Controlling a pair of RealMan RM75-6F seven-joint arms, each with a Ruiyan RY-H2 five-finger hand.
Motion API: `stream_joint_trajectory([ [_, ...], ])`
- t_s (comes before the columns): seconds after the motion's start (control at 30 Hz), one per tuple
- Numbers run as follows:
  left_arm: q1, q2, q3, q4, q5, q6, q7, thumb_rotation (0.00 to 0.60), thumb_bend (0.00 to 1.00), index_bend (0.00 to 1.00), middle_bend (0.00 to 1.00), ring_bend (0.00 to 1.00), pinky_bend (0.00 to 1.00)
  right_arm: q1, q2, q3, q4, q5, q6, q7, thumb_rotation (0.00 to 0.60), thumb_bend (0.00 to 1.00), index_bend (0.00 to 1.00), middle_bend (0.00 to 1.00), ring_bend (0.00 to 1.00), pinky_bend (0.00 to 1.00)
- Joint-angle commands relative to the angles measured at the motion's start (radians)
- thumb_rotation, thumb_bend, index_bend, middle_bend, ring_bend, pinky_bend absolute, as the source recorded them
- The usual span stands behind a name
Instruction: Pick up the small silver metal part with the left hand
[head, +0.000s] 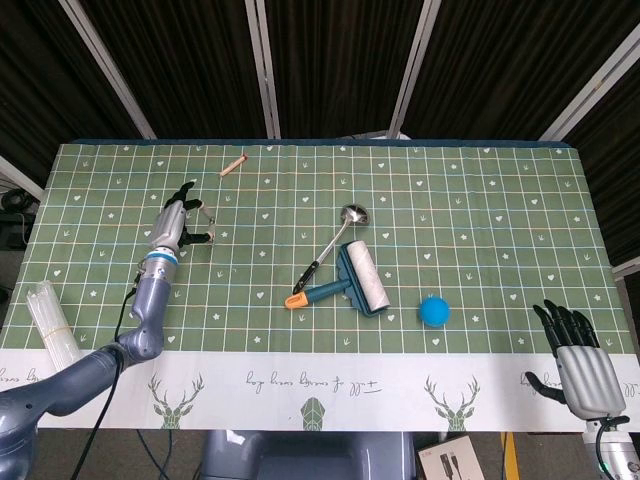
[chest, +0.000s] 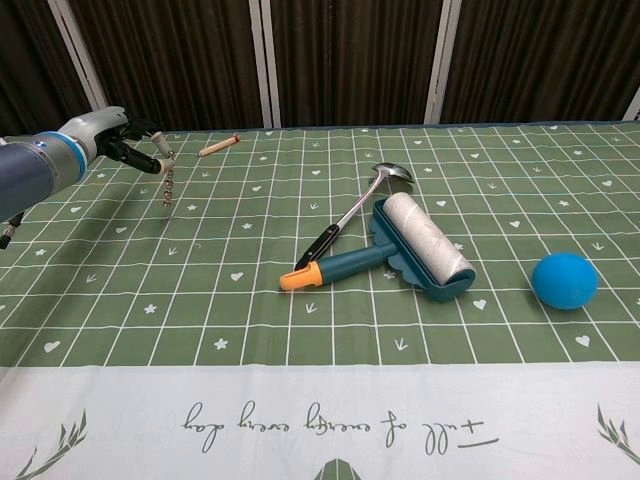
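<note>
One small silver metal part (chest: 167, 183) hangs seemingly upright, pinched in the left hand's (chest: 118, 135) fingers (chest: 150, 162).

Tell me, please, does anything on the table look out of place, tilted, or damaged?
Nothing looks damaged or spilled. The ladle lies with its handle end beside the lint roller's handle. The small silver metal part dangles from the left hand, off the table.

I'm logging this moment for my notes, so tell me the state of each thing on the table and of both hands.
left hand: raised, pinching the silver metal part
silver metal part: off the cloth, dangling from the fingers
right hand: open, idle above the table's near right corner
lint roller: lying flat
ladle: lying flat, bowl away from the robot
blue ball: resting still
wooden peg: lying flat
</note>
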Motion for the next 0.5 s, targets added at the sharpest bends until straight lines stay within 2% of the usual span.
stream_joint_trajectory([
  [0.03, -0.005, -0.01, 0.006, 0.016, 0.008, -0.009, -0.014, 0.6, 0.44, 0.57, 0.0, 0.0, 0.0, 0.0, 0.0, 0.0, -0.001, 0.001, -0.001, 0.0, 0.6, 0.11, 0.0, 0.0, 0.0, 0.0],
  [0.5, -0.018, -0.031, 0.021, 0.069, 0.041, -0.019, -0.053, 0.6, 0.45, 0.57, 0.0, 0.0, 0.0, -0.002, 0.001, 0.002, -0.006, 0.008, 0.003, -0.002, 0.6, 0.11, 0.0, 0.0, 0.0, 0.0],
])
